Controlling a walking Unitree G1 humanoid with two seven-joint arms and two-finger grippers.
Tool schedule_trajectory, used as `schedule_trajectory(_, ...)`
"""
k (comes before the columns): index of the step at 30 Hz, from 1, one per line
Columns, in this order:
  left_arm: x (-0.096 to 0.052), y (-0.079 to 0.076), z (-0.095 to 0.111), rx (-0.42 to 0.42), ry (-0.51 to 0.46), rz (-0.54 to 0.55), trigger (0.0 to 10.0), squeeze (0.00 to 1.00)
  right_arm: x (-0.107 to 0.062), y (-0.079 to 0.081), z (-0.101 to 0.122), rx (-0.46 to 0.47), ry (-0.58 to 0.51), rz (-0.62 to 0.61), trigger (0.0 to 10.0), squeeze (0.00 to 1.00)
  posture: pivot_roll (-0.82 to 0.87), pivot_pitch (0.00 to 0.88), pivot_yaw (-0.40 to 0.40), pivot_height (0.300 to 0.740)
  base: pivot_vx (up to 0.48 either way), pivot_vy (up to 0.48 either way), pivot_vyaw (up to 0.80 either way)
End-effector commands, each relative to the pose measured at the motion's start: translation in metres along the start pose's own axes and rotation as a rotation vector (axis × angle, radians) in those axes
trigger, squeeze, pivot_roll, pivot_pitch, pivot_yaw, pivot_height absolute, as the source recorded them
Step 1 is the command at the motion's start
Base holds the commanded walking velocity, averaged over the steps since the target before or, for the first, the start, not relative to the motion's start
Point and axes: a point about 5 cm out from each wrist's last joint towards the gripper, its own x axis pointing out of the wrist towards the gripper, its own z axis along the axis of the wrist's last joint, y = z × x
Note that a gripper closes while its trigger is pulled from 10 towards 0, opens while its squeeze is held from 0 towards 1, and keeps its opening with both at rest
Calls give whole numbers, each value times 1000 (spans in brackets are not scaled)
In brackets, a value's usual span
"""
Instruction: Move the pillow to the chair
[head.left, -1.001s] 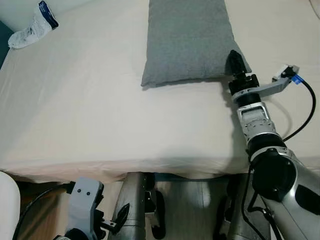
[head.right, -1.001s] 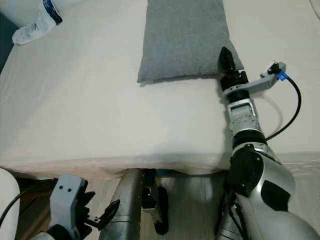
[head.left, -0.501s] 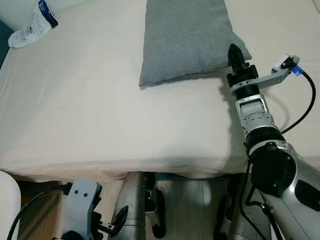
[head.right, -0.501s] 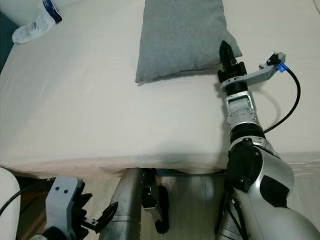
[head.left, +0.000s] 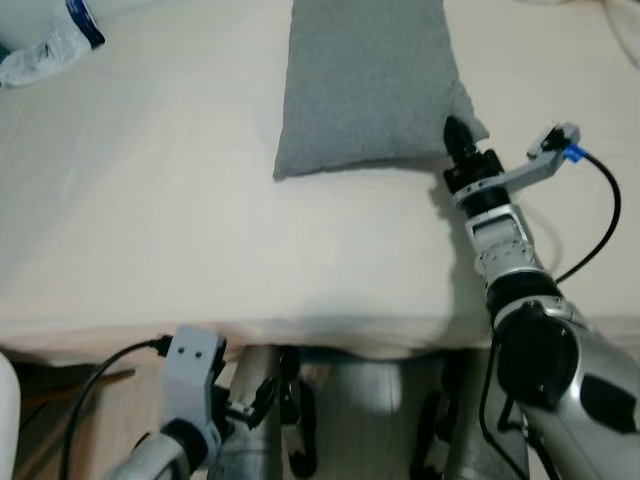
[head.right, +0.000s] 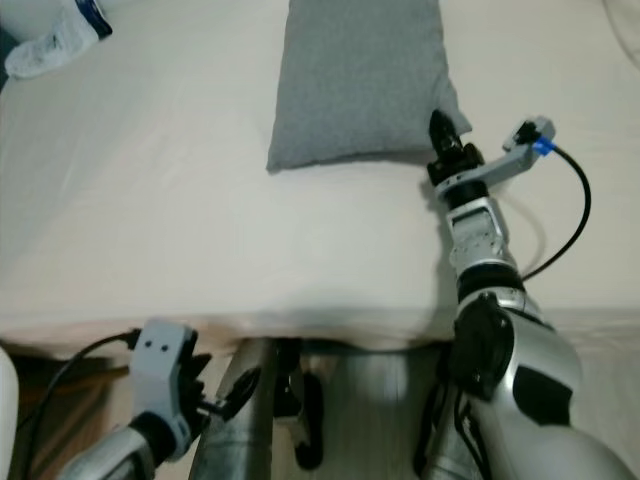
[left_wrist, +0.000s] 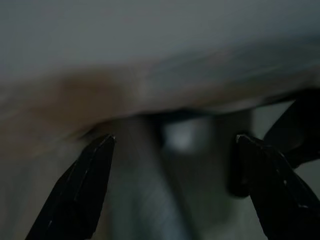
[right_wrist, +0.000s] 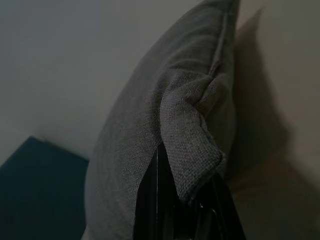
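A grey pillow lies on the cream bed sheet, its long side running away from me. My right gripper reaches over the bed and is shut on the pillow's near right corner. In the right wrist view that corner is bunched up over the black fingers. My left gripper hangs low below the bed's front edge. In the left wrist view its fingers stand open with nothing between them.
A crumpled white bag with a blue patch lies at the bed's far left corner. The bed's front edge crosses right in front of me, with floor and my legs below it. A black cable loops off the right wrist.
The view has shifted a little. My right gripper stays clamped on the pillow corner and has drawn slightly left. The left arm has come to the right under the bed edge.
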Motion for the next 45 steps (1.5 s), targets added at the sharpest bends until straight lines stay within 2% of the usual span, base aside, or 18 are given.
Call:
schedule_trajectory(1,4,3,-11,-9,28,28,10000,0,-8,3,-22,7,61,31,0,0,166,363,152,570,0,0,0)
schedule_trajectory(2,15,3,-9,-17,4,27,10000,0,-10,8,-31,15,70,64,0,0,139,334,137,570,0,0,0)
schedule_trajectory(3,20,3,-9,-19,-3,27,10000,0,-11,9,-34,20,74,69,0,0,132,327,133,570,0,0,0)
schedule_trajectory(4,23,3,-9,-20,-8,28,10000,0,-11,10,-36,23,78,73,0,0,132,327,133,570,0,0,0)
schedule_trajectory(5,30,3,-9,-21,-11,28,10000,0,-13,9,-40,26,92,70,0,0,101,286,112,570,0,0,0)
schedule_trajectory(7,34,3,-8,-18,-24,25,10000,0,-15,13,-48,35,110,73,0,0,101,286,112,570,0,0,0)
schedule_trajectory(9,49,2,-6,-21,-48,17,10000,0,-25,24,-74,52,166,92,0,0,50,221,96,570,0,0,0)
schedule_trajectory(10,54,2,-4,-21,-60,13,10000,0,-30,29,-82,56,183,102,0,0,50,221,96,570,0,0,0)
schedule_trajectory(11,65,2,-2,-22,-79,8,10000,0,-37,34,-92,65,206,103,0,0,18,174,80,570,0,0,0)
schedule_trajectory(13,69,1,0,-22,-88,6,10000,0,-40,36,-95,72,214,100,0,0,18,174,80,570,0,0,0)
schedule_trajectory(15,80,2,3,-32,-110,9,10000,0,-48,43,-102,79,235,109,0,0,-13,122,68,570,0,0,0)
schedule_trajectory(16,80,2,3,-32,-110,9,10000,0,-48,43,-102,79,235,109,0,0,-13,122,68,570,0,0,0)
schedule_trajectory(18,91,4,6,-46,-125,13,10000,0,-54,47,-104,78,257,119,0,0,-28,96,56,570,0,0,0)
schedule_trajectory(22,105,4,6,-50,-141,16,10000,0,-61,50,-103,46,301,128,0,0,-49,50,35,570,0,0,0)
schedule_trajectory(30,121,-1,9,-57,-171,11,10000,0,-60,52,-90,-16,314,104,0,0,-56,0,9,570,0,0,0)
schedule_trajectory(33,124,0,8,-54,-175,11,10000,0,-62,46,-89,-62,335,94,0,0,-57,0,8,575,0,0,0)
schedule_trajectory(37,126,2,7,-31,-179,11,10000,0,-64,43,-87,-40,331,65,0,0,-59,0,9,595,0,0,0)
schedule_trajectory(45,131,19,13,38,-196,63,10000,0,-65,40,-83,-46,327,27,0,0,-61,0,20,640,0,0,0)
